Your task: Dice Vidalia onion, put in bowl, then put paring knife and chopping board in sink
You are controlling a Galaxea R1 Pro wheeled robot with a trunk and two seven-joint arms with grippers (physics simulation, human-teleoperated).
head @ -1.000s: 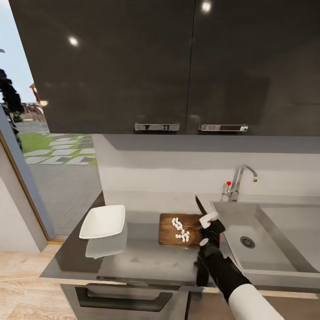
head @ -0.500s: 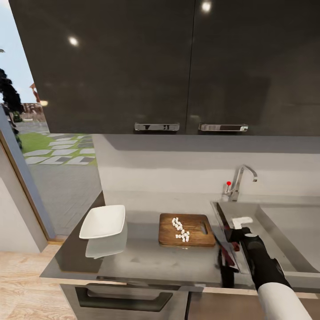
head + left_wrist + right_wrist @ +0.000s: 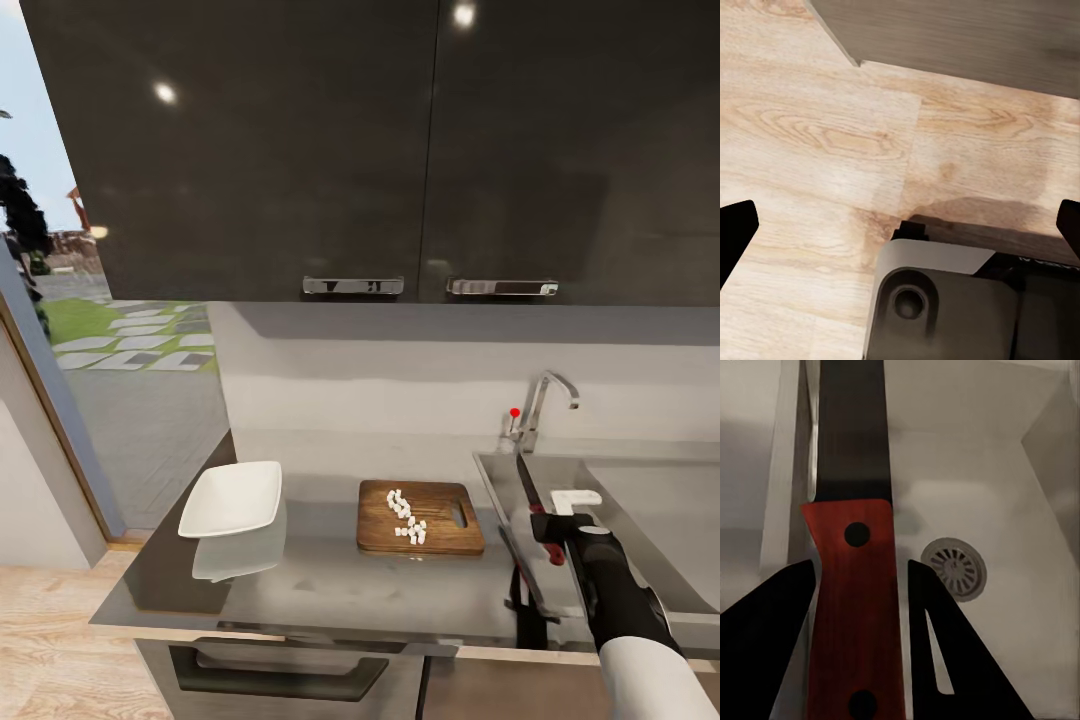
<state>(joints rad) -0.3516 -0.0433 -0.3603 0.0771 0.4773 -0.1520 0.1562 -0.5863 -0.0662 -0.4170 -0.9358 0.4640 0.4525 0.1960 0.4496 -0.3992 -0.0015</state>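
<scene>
My right gripper (image 3: 549, 523) is shut on the paring knife (image 3: 531, 497) by its orange-red handle (image 3: 855, 607). It holds the knife over the left part of the sink (image 3: 640, 540), the dark blade (image 3: 851, 427) pointing toward the back wall. Beneath the knife the round drain (image 3: 956, 568) shows. Left of the sink, the brown chopping board (image 3: 440, 530) lies on the grey countertop (image 3: 330, 580) with several white diced onion pieces (image 3: 405, 517) on it. The white bowl (image 3: 232, 497) sits empty further left. My left gripper (image 3: 900, 225) hangs open over the wood floor.
The chrome tap (image 3: 540, 405) with a red-tipped lever stands behind the sink. Glossy black upper cabinets (image 3: 400, 150) hang overhead. A drawer front (image 3: 275, 675) sits below the counter edge. The robot's base (image 3: 945, 300) is under the left gripper.
My right gripper has carried the knife rightward from over the board's right end to over the sink's left side. Board, onion pieces and bowl have not moved.
</scene>
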